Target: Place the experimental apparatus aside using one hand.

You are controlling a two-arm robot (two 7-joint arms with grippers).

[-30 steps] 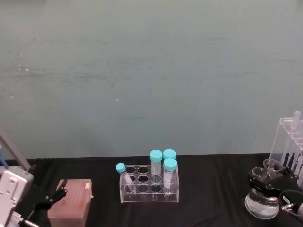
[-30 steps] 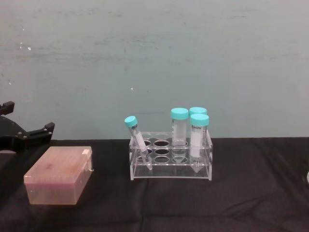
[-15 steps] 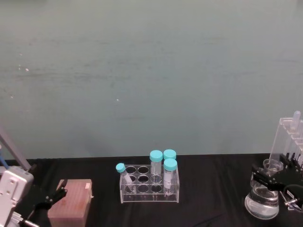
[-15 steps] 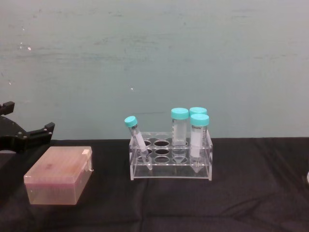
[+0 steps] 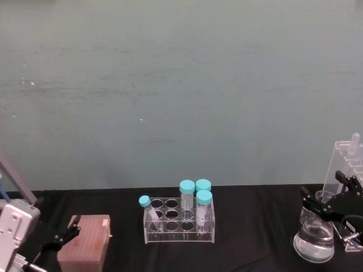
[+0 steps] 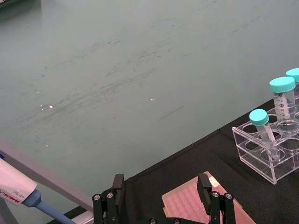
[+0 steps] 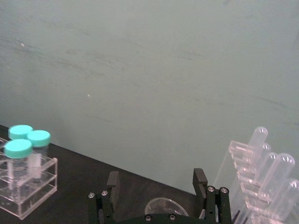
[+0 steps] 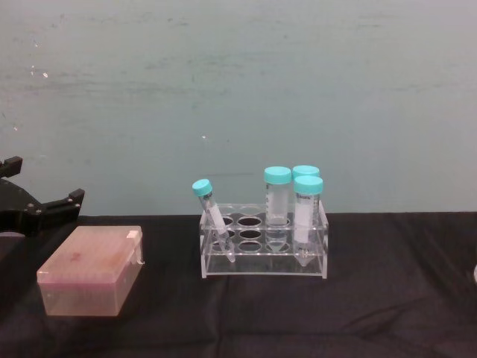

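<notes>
The experimental apparatus stands at the table's far right: a large glass conical flask (image 5: 313, 242), a small glass beaker (image 5: 322, 199) behind it, and a tall clear acrylic rack (image 5: 345, 161) with long glass tubes. My right gripper (image 5: 328, 191) hovers open just above the flask, its black fingers spread on either side of the beaker and holding nothing. In the right wrist view the open gripper (image 7: 156, 179) frames the beaker's rim (image 7: 166, 205), with the tall rack's tubes (image 7: 264, 170) beside it. My left gripper (image 6: 160, 185) is parked open at the left, over the pink box.
A low clear tube rack (image 5: 179, 221) with teal-capped tubes (image 5: 203, 198) sits mid-table on the black cloth. A pink tip box (image 5: 85, 243) lies at the left, with a pipette (image 6: 18, 189) beside it. A green wall stands behind.
My right gripper has risen off the conical flask's neck and drifted right and back, toward the beaker. The flask stays where it was. The left arm has not moved.
</notes>
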